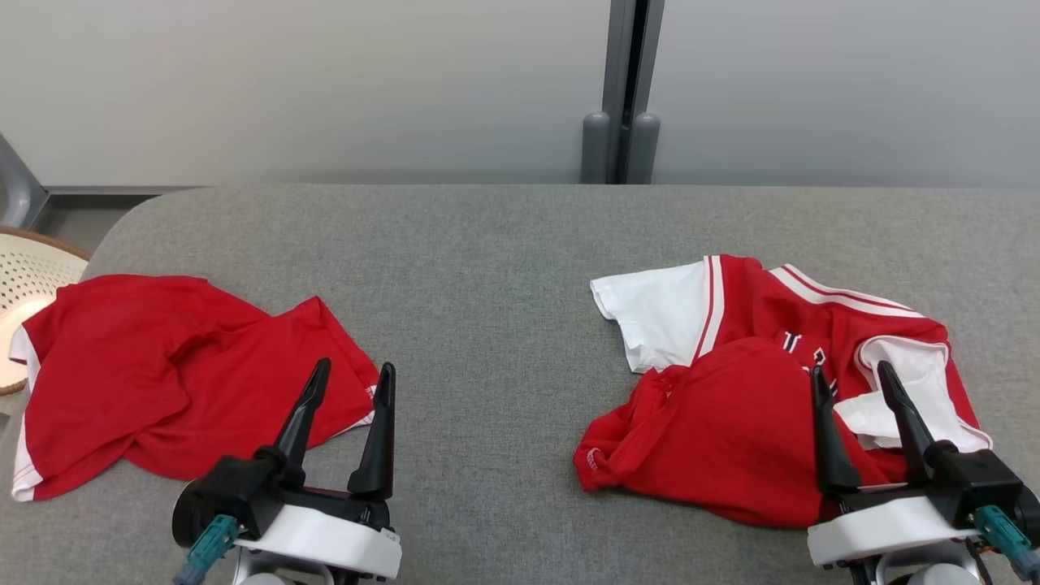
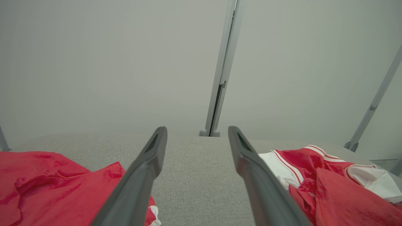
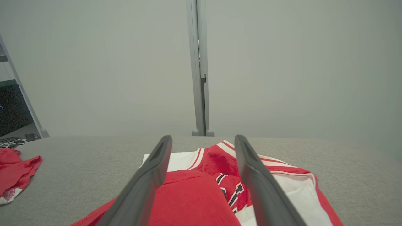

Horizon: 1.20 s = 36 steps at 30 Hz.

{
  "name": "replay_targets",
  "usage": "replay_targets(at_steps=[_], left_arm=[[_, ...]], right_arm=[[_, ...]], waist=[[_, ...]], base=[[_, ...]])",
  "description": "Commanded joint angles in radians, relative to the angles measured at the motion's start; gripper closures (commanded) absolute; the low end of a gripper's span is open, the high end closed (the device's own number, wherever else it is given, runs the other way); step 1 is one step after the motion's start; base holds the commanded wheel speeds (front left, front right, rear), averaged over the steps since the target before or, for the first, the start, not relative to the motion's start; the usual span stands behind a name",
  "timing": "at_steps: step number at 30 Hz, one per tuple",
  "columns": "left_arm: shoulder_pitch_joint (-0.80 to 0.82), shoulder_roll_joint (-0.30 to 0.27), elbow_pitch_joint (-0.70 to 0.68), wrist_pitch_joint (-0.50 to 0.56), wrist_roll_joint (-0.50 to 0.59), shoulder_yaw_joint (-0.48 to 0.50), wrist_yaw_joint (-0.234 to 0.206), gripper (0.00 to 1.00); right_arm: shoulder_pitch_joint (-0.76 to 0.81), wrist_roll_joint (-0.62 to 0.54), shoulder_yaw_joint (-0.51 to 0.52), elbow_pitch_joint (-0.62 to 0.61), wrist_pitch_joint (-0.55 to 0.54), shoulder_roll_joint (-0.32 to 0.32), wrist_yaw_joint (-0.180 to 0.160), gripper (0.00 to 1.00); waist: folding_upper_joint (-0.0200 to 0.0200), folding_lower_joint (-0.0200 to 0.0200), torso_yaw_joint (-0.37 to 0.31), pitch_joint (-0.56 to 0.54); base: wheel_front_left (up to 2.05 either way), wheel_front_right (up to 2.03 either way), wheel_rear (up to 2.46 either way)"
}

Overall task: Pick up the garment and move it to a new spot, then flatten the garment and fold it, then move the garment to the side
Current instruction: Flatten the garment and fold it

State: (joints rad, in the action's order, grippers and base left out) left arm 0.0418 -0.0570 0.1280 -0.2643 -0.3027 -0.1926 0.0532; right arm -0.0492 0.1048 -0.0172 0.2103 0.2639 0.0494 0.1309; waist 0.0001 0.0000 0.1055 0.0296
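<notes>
Jersey (image 1: 731, 422) lies crumpled beneath the spread right gripper (image 1: 849, 368). Left gripper (image 1: 355, 366), also spread, hovers over the right edge of a red garment (image 1: 162, 374).

A wide bare strip of grey padded table (image 1: 487, 325) runs down the middle between a crumpled red garment (image 1: 146, 374) on the left and a rumpled red-and-white jersey (image 1: 731, 422) on the right, and the far band of the table is bare too. The left gripper (image 1: 355, 366), fingers spread, sits over the red garment's near right edge, the right gripper (image 1: 849, 368), also spread, over the jersey. A pale wall (image 1: 325, 81) with an upright grey post (image 1: 621, 89) closes the far side, and a white perforated basket (image 1: 32, 268) stands off the table's left end.
</notes>
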Motion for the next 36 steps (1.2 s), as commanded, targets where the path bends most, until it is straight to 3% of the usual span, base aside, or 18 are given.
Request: replay_targets(at_steps=[1,7,17,18,19,28,36], left_arm=[[0.017,-0.003,0.005,0.0,0.009,0.004,0.007,0.0],[0.045,0.005,0.026,0.0,0.014,-0.016,0.023,0.0],[0.093,0.005,0.036,0.0,-0.029,-0.065,0.003,0.0],[0.095,0.005,0.036,0.0,-0.031,-0.066,0.001,0.0],[0.095,0.005,0.037,0.0,-0.033,-0.066,0.0,0.0],[0.095,0.005,0.05,0.0,-0.048,-0.06,-0.006,0.0],[0.085,0.005,0.044,0.0,-0.05,-0.046,-0.027,0.0]], right_arm=[[-0.022,-0.012,0.001,0.019,0.001,0.002,0.0,0.0],[-0.119,-0.041,0.047,0.15,-0.053,0.002,0.0,0.0],[-0.228,-0.006,0.071,0.318,-0.153,0.026,0.0,0.0],[-0.232,0.002,0.059,0.325,-0.155,0.031,0.0,0.53],[-0.235,0.009,0.045,0.329,-0.149,0.036,0.0,1.0],[-0.25,0.05,-0.051,0.298,-0.045,0.054,0.0,1.0],[-0.26,0.052,-0.158,0.151,0.0,0.041,0.0,1.0]], waist=[[-0.0001,0.0,0.011,0.018],[-0.0001,0.0,0.044,0.09],[-0.0001,0.0,0.095,0.156],[-0.0001,0.0,0.096,0.157],[-0.0001,0.0,0.097,0.157],[-0.0001,0.0,0.081,0.13],[-0.0001,0.0,0.083,0.086]], base=[[0.0,0.0,0.0],[0.0,0.0,0.0],[0.0,0.0,0.0],[0.0,0.0,0.0],[0.0,0.0,0.0],[0.0,0.0,0.0],[0.0,0.0,0.0]])
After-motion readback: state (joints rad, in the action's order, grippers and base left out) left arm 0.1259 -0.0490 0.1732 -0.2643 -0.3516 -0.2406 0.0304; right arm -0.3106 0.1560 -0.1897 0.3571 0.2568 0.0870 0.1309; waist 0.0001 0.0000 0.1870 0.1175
